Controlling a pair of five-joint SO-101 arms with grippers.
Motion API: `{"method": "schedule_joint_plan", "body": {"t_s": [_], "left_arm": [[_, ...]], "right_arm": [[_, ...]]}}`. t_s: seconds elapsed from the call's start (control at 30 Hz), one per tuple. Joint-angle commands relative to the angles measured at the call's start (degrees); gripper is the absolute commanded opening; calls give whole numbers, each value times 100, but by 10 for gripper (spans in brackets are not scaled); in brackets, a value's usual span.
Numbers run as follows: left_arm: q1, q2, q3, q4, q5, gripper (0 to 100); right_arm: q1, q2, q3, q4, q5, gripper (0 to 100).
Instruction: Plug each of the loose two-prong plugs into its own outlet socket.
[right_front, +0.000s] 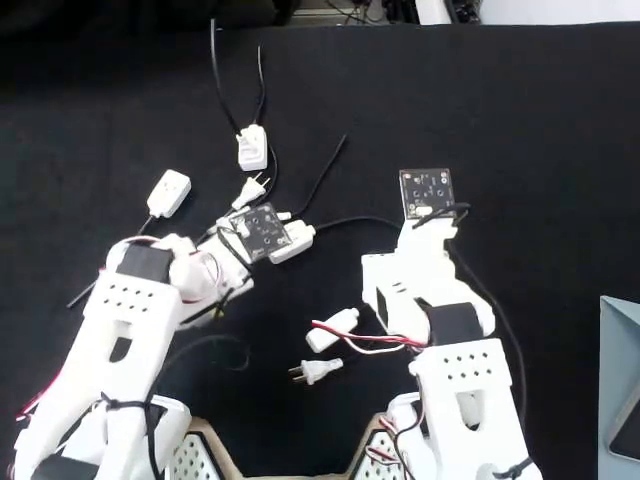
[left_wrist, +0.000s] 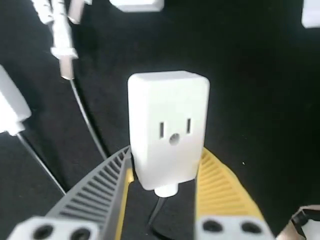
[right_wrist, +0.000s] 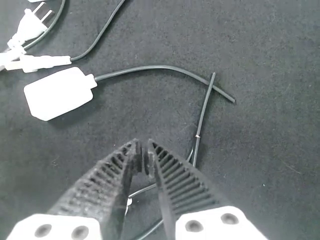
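My left gripper (left_wrist: 162, 172) is shut on a white outlet socket (left_wrist: 168, 125), whose slots face the left wrist camera; its cable hangs down between the grey and yellow fingers. From above, that left gripper (right_front: 272, 238) holds the socket (right_front: 296, 238) at mid table. One two-prong plug (right_front: 252, 188) lies just beyond it. A second plug (right_front: 318, 371) lies near the front, between the arms. My right gripper (right_wrist: 145, 150) is shut with nothing in it, low over bare cloth. In the high view the right gripper (right_front: 428, 205) sits right of centre.
Two more white sockets (right_front: 168, 192) (right_front: 252, 150) lie at the back left. A white connector (right_front: 333, 329) rests near the right arm. Thin black cables (right_wrist: 165, 70) cross the black cloth, and a white block (right_wrist: 60, 93) lies ahead of the right gripper. A grey box (right_front: 622, 380) stands at the right edge.
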Motion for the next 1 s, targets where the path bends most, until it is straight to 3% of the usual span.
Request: {"method": "schedule_joint_plan", "body": {"t_s": [0.0, 0.13, 0.33, 0.53, 0.73, 0.87, 0.97], "left_arm": [[75, -123, 259, -35, 308, 137], [-101, -193, 505, -343, 835, 291], [-312, -193, -110, -114, 897, 291], [22, -193, -84, -18, 897, 279], [804, -132, 787, -1389, 905, 245], [971, -132, 1385, -2620, 914, 244], [989, -123, 1543, -2919, 914, 243]], "right_arm": [[-88, -66, -48, -79, 35, 21], [-88, -66, -48, -79, 35, 21], [-88, -66, -48, -79, 26, 21], [-88, -66, -48, -79, 35, 21], [-88, -66, -48, -79, 35, 21], [-88, -66, -48, -79, 35, 21], [-88, -66, -48, -79, 35, 21]]}}
